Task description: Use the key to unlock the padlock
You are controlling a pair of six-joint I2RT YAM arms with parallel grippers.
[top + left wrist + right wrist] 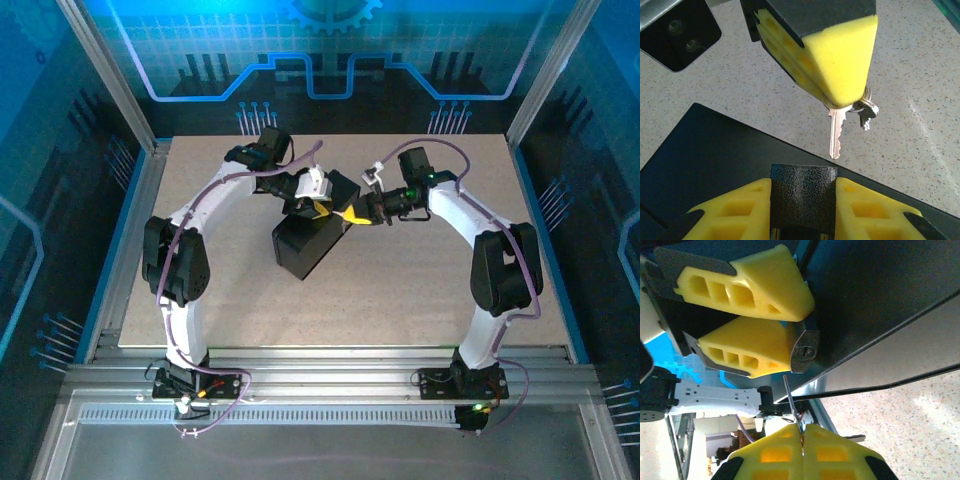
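My left gripper (802, 181) is shut on the padlock (803, 197), a dark speckled lock body squeezed between the yellow foam fingers. Its keyhole end (805, 352) faces the right wrist camera. My right gripper (802, 429) is shut on the key (791, 397), whose thin blade points at the keyhole with its tip a small gap short of it. From the left wrist the key (836, 132) hangs from the right gripper's fingers (840, 60), tip just above the padlock. From above, both grippers (318, 208) (355, 214) meet over the table's middle.
A dark rectangular box (305, 245) lies under and beside the padlock; its flat top (715, 160) sits directly below my left fingers. A second small key (867, 114) dangles on the ring. The speckled table (420, 290) runs to metal rails at the edges.
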